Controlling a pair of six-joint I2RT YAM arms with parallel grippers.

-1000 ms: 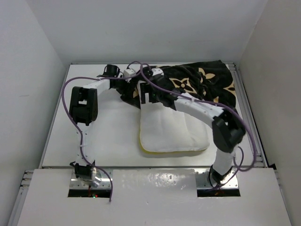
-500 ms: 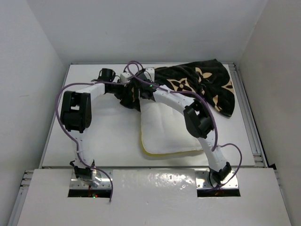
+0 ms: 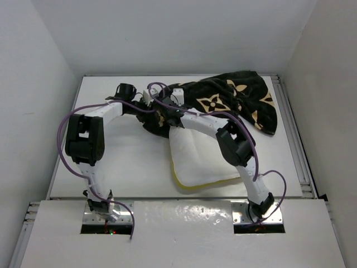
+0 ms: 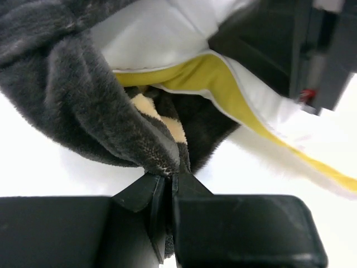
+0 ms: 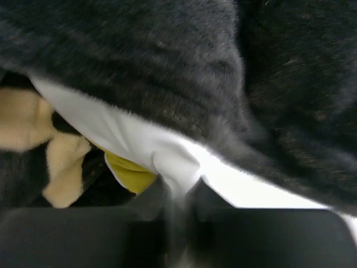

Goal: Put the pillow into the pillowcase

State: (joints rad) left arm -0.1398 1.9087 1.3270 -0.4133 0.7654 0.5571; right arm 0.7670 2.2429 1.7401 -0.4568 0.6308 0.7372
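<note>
- The pillowcase (image 3: 234,100) lies bunched at the far right of the table (image 3: 122,162). Its open edge is drawn toward the middle, where both claws meet.
- The pillow (image 3: 203,159) lies on the table just near of the case. Its near end is bare and its far left corner is tucked under the black fabric, so we judge the stuffing only just begun.
- The left claw (image 4: 169,184) is clenched on the furry rim of the pillowcase, with a fold of black cloth pinched between its closed fingers. We read this as a hold meant to lift the mouth of the case and keep it open above the pillow's corner.
- In the left wrist view the yellow band (image 4: 212,72) of the pillow runs just beyond that pinched rim, and the white cover sits inside the dark opening.
- The right claw (image 5: 175,195) is grasping the pillow's white corner, with a pleat of the cover running down between its fingers. The view is blurred, so we cannot tell how deep the bite is. We take this grip as the one that will drive the corner further into the case.
- The left arm rises from its base, bends at a high elbow over the left of the table, and reaches far and then right to the case.
- The right arm leans left across the pillow, elbow raised above it and forearm stretched to the far left, so the two claws sit just beside each other.
- The risk, as we judge it, is the rim slipping free while most of the pillow lies outside.
</note>
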